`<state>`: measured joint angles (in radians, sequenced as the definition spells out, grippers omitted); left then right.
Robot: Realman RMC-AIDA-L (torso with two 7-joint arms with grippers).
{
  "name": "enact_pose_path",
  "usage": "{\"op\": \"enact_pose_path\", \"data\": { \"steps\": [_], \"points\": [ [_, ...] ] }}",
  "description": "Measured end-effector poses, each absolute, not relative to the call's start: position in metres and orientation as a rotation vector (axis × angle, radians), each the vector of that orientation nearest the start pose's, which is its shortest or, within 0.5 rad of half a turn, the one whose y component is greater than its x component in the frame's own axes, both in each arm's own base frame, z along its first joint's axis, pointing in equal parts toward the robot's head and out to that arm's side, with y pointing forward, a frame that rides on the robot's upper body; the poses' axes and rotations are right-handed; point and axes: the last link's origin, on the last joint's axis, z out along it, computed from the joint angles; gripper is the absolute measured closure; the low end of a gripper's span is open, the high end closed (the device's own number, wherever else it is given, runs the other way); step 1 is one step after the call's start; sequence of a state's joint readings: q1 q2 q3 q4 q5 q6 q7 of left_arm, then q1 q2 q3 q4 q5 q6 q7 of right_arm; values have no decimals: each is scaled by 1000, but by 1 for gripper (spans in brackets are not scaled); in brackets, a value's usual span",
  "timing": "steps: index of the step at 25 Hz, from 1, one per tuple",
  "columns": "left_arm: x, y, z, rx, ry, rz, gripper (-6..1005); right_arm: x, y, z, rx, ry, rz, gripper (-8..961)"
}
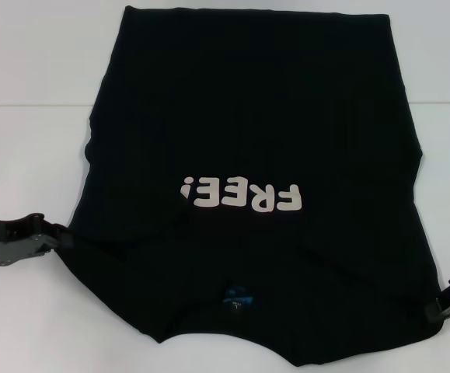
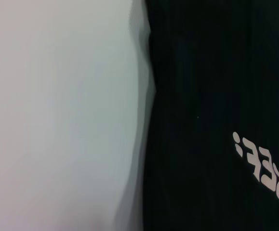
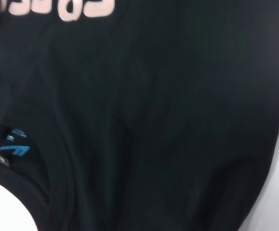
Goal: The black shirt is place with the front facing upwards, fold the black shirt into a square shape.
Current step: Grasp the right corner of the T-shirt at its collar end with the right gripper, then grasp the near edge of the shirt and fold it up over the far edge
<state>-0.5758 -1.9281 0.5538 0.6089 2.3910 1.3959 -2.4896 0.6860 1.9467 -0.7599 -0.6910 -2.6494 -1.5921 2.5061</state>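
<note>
Nearest the head cam, the collar edge of the black shirt (image 1: 248, 116) is lying at 6 o'clock on the white table (image 1: 30, 78), w/ the small blue mark (image 1: 238, 296) just inside it and the hem running off toward 12. The shirt is sitting front-up, so the "FREE!" lettering (image 1: 240, 194) is reading upside down from the robot's side. Sleeves appear already tucked in, giving a rough trapezoid; that is a judgement, since black on black is hiding any fold lines.

The left gripper (image 1: 63, 237) is reaching in at 9 o'clock, touching the shirt's side edge near the shoulder. The right gripper (image 1: 442, 305) is doing the same at 4 o'clock, at the opposite shoulder corner. Both are working low and level, prob. so the 2 corners can be lifted together and carried toward the hem w/o skewing the fold. The left gripper's fingers are shut, prob. clamped on cloth. Cannot tell whether the right's are apart or clamped on cloth: its tips are lost against the fabric.
</note>
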Motion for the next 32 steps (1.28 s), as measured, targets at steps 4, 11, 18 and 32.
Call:
{"op": "enact_pose_path", "data": {
  "steps": [4, 11, 18, 32],
  "points": [
    [-338, 348, 54, 2379, 2460, 470, 991, 304, 345, 38, -2280, 1864, -271, 750],
    [-339, 346, 54, 2361, 2467, 467, 991, 303, 346, 43, -2294, 1835, -265, 892],
    [-335, 331, 56, 2326, 2377, 427, 991, 295, 341, 54, -2411, 1782, -273, 891],
    [-334, 261, 71, 2131, 2091, -15, 993, 304, 290, 61, -2702, 1780, -499, 902]
  ]
}}
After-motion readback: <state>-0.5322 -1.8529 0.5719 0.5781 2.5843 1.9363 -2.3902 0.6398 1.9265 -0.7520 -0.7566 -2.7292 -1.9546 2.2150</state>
